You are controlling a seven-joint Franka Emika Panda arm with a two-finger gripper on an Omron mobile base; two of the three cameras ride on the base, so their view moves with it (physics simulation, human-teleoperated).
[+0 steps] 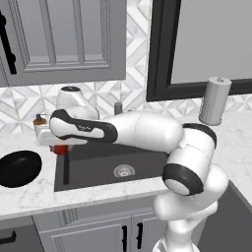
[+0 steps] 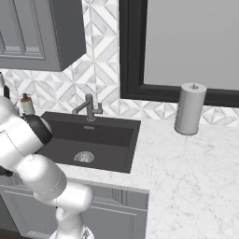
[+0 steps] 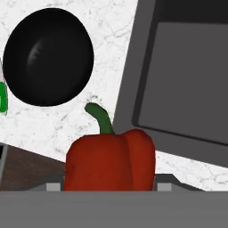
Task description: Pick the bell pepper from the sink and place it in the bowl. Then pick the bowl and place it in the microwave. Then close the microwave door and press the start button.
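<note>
The red bell pepper point(image 3: 110, 164) sits between my gripper's point(image 3: 109, 185) jaws, green stem pointing up in the hand view. In the left base view my gripper point(image 1: 55, 143) hangs over the left rim of the dark grey sink point(image 1: 98, 165), shut on the bell pepper point(image 1: 60, 149), which is lifted clear of the basin floor. The glossy black bowl point(image 1: 19, 168) rests on the marble counter just left of the sink, a short way from the pepper. Seen from the hand, the bowl point(image 3: 48, 57) lies up and left of the pepper, and the sink point(image 3: 187, 75) is to the right.
A grey paper towel roll point(image 1: 215, 101) stands on the counter right of the sink. A soap bottle point(image 1: 39, 120) sits behind my gripper by the wall. The faucet point(image 2: 88, 107) rises at the sink's back edge, above the steel drain point(image 2: 84, 157). Grey wall cabinets point(image 1: 64, 39) hang overhead.
</note>
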